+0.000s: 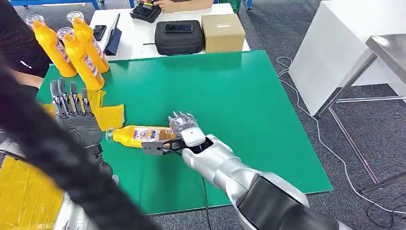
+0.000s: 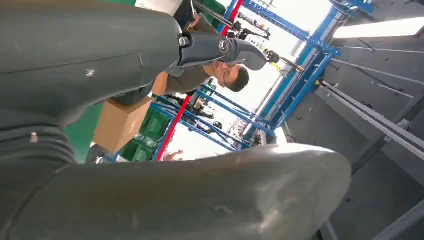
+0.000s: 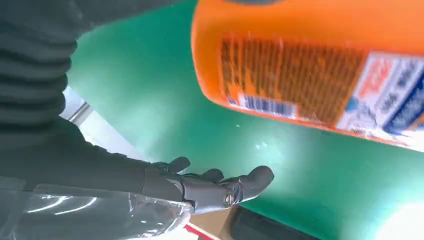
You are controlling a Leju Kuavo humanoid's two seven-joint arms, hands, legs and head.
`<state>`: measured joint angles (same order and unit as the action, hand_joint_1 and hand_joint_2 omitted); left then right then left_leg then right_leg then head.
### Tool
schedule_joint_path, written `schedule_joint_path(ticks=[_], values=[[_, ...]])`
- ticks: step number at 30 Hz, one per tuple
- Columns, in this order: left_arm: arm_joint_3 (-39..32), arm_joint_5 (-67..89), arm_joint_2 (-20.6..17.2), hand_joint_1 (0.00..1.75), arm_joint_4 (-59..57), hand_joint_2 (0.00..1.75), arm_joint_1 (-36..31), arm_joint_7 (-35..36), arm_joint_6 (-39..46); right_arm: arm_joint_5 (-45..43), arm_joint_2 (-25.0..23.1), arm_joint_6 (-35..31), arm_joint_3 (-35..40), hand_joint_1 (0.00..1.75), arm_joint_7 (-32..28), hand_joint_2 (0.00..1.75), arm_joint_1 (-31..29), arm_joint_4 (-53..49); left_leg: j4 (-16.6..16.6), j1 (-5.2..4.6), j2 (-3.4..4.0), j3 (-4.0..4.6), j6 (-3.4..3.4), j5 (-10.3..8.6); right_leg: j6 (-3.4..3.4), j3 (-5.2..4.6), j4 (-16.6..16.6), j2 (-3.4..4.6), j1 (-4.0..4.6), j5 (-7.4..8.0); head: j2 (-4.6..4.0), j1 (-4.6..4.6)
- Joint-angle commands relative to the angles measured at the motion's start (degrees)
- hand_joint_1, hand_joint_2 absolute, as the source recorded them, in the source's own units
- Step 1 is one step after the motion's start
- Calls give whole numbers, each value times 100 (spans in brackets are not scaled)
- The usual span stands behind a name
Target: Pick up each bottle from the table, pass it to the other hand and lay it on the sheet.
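Right robot hand (image 1: pixel 184 127): lower centre of frame, gripping the orange plastic bottle (image 1: pixel 139 135) lying sideways over the green tabletop (image 1: pixel 230 96).
Left robot hand (image 1: pixel 72 108): left of frame, fingers spread, holding nothing.
Upright orange bottles (image 1: pixel 72 45): upper left.

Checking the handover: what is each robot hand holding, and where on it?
The right robot hand grips the lying orange bottle by its base end. The left robot hand holds nothing, fingers spread.
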<state>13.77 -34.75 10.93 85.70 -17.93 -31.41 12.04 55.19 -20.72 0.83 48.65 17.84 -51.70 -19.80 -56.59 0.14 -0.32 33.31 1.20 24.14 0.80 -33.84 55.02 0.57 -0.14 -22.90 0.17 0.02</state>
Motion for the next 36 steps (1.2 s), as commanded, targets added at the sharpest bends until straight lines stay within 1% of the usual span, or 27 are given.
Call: schedule_joint_path(ticks=[1, 3, 5, 7, 8, 9, 10, 12, 13, 15, 16, 20, 24, 29, 30, 32, 33, 36], values=[[-138, 1, -16, 0, -205, 0, -151, 28, 11, -32, 72, 10, 363, 0, 12, 0, -280, 13, 0, 0, -1, -9, -5, 6, 1, 9, 1, -5, 0, -7, 0, 0], [-138, 1, -16, 0, -205, 0, -151, 28, 11, -32, 72, 10, 363, 0, 12, 0, -280, 13, 2, 0, 0, -15, -6, 8, 1, 14, 0, -7, 0, -10, 0, -2], [-153, 39, 3, 0, -243, 0, -161, 73, -13, -292, 72, -242, 479, 0, -41, 0, -318, -11, 1, 0, -2, -10, -6, 6, 0, 10, 1, -8, 0, -8, 0, 0], [-148, 47, 6, 0, -297, 0, -180, 94, -44, -475, 72, -230, 506, 0, -116, 0, -334, -129, -2, 1, -1, -18, -8, 12, 0, 18, 3, -8, 1, -13, 0, 0], [-147, 49, 16, 0, -328, 0, -196, 108, -76, -712, 72, -210, 545, 0, -235, 0, -334, -212, -2, 0, 2, -20, -8, 13, 0, 19, 4, -6, 1, -14, 0, -2], [-131, 59, 25, 0, -368, 0, -219, 112, -101, -842, 72, -133, 695, 0, -255, 0, -343, -304, -1, 0, 2, -24, -9, 14, 0, 22, 4, -7, 1, -16, 0, -2], [-121, 60, 31, 0, -378, 0, -222, 112, -105, -883, 72, -118, 724, 0, -247, 0, -328, -343, -4, 1, 1, -10, -6, 9, 0, 10, 4, -6, 1, -9, 2, 0], [-80, 64, 51, 0, -395, 0, -221, 117, -121, -1215, 72, -23, 945, 0, -171, 0, -323, -296, 1, 1, 2, -25, -9, 13, 0, 23, 1, -8, 2, -14, 0, 0], [-63, 64, 57, 0, -386, 0, -216, 119, -123, -1287, 72, -41, 1025, 0, -155, 175, -324, -246, 0, 1, -2, -12, -6, 7, 0, 11, 2, -8, 1, -8, 2, 0], [-4, 64, 75, 0, -348, 0, -193, 119, -129, -1395, 72, -2, 1133, 0, -119, 175, -288, -71, 4, 2, -5, -26, -8, 11, 0, 27, -2, -14, 2, -14, 0, -2], [7, 64, 68, 0, -337, 0, -183, 119, -130, -1419, 72, 26, 1139, 0, -104, 175, -275, 8, 1, 1, -8, -11, -5, 5, 1, 13, -1, -13, 1, -8, 0, 0], [-30, 47, 31, 0, -280, 0, -201, 92, -80, -1464, 72, 260, 1387, 0, -43, 175, -198, 325, 6, 0, -5, -26, -6, 9, 1, 27, -6, -12, 1, -12, 0, 0], [-10, -5, 59, 0, -356, 0, -305, 161, -93, -1453, 86, 239, 1349, 0, -49, 175, -183, 645, 7, 0, -17, -15, -5, 2, 0, 19, -6, -22, 1, -8, 0, 0], [-11, -16, 62, 0, -340, 0, -305, 150, -105, -1462, 75, 241, 1296, 0, -23, 175, -212, 698, 5, 0, -12, -19, -6, 6, 0, 21, -4, -19, 1, -11, 0, 0], [-29, -27, 66, 0, -318, 0, -309, 140, -106, -1445, 78, 259, 1297, 0, -5, 175, -211, 717, 6, 2, -12, -26, -8, 8, 0, 28, -5, -20, 3, -14, 0, 0], [-86, -41, 80, 0, -294, 0, -324, 140, -98, -1398, 96, 424, 1315, 0, 48, 175, -177, 758, 3, 0, -10, -9, -4, 1, 0, 10, -2, -15, 0, -6, 0, -2], [-100, -41, 86, 0, -303, 0, -327, 140, -97, -1374, 108, 463, 1330, 0, 64, 175, -162, 763, 2, 0, -14, -18, -7, 6, 0, 19, -1, -21, 0, -12, 0, -2], [-106, -41, 83, 0, -307, 0, -330, 140, -97, -1376, 129, 446, 1327, 0, 63, 175, -127, 769, 5, 1, -12, -20, -6, 6, 1, 22, -5, -19, 2, -11, 0, -2]])
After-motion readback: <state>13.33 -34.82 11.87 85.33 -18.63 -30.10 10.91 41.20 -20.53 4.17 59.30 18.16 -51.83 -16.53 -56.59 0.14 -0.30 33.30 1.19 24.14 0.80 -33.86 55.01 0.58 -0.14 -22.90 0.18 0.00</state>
